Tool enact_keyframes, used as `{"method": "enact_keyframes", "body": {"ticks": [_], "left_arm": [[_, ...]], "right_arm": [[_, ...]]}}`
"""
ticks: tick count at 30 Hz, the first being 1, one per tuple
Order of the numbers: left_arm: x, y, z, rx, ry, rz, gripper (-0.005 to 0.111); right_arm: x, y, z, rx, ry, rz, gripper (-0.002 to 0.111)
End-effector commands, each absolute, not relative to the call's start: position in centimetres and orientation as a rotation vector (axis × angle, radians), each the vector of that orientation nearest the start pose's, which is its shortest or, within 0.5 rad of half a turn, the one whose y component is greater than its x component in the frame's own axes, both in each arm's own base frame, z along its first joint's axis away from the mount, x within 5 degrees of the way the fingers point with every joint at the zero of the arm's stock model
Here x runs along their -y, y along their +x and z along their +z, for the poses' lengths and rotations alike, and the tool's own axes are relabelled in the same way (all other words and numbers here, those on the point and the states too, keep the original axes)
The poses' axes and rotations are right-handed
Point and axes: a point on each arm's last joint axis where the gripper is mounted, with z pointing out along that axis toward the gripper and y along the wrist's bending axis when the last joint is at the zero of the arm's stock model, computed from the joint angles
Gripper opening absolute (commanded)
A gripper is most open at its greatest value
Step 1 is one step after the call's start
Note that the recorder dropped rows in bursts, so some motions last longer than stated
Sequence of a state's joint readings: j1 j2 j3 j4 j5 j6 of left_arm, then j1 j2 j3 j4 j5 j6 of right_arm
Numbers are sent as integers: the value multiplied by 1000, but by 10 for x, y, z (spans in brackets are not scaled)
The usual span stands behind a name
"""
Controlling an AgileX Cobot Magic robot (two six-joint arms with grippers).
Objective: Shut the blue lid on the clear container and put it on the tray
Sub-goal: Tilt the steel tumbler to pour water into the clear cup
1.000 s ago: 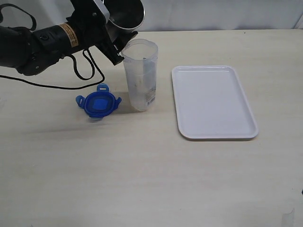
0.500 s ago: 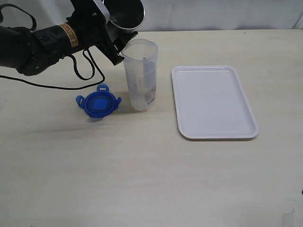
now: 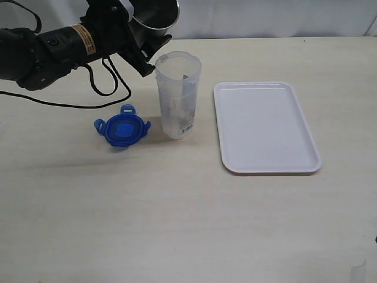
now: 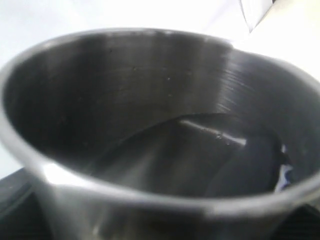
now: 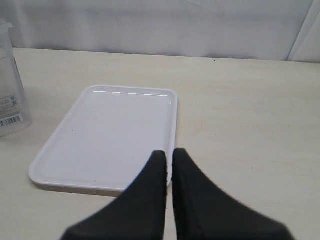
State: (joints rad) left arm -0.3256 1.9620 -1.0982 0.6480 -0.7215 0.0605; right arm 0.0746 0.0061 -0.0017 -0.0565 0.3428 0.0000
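Grip first: my left gripper is clamping a tapered shiny steel cup up beside the rim of the tall clear plastic container, and my right gripper is hovering pinched together near the flat white rectangular tray. The small round blue plastic lid is lying on the beige table beside the container's base, below my left gripper. I am judging it light, stiff and slick, best pinched across its rim.

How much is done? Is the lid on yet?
Nothing's finished yet. The small round blue plastic lid lies beside the tall clear plastic container, which stands open. The left arm holds a shiny steel cup near its top. Left: snap the lid on, move it onto the flat white tray.
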Motion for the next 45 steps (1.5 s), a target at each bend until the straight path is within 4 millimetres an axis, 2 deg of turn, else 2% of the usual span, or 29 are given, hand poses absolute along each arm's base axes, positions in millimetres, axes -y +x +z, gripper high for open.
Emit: {"method": "enact_keyframes", "body": {"ticks": [1,30,45], "left_arm": [[170,384,221,-1309,960,-188,0],[167,386,213,-1195,1224,127,0],[166,387,212,-1154,1282,196,0]], "right_arm": [[-2,53,182,-1822,-108,-1,4],[-2,53,182,-1822,-108,-1,4],[-2,53,182,-1822,-108,-1,4]]}}
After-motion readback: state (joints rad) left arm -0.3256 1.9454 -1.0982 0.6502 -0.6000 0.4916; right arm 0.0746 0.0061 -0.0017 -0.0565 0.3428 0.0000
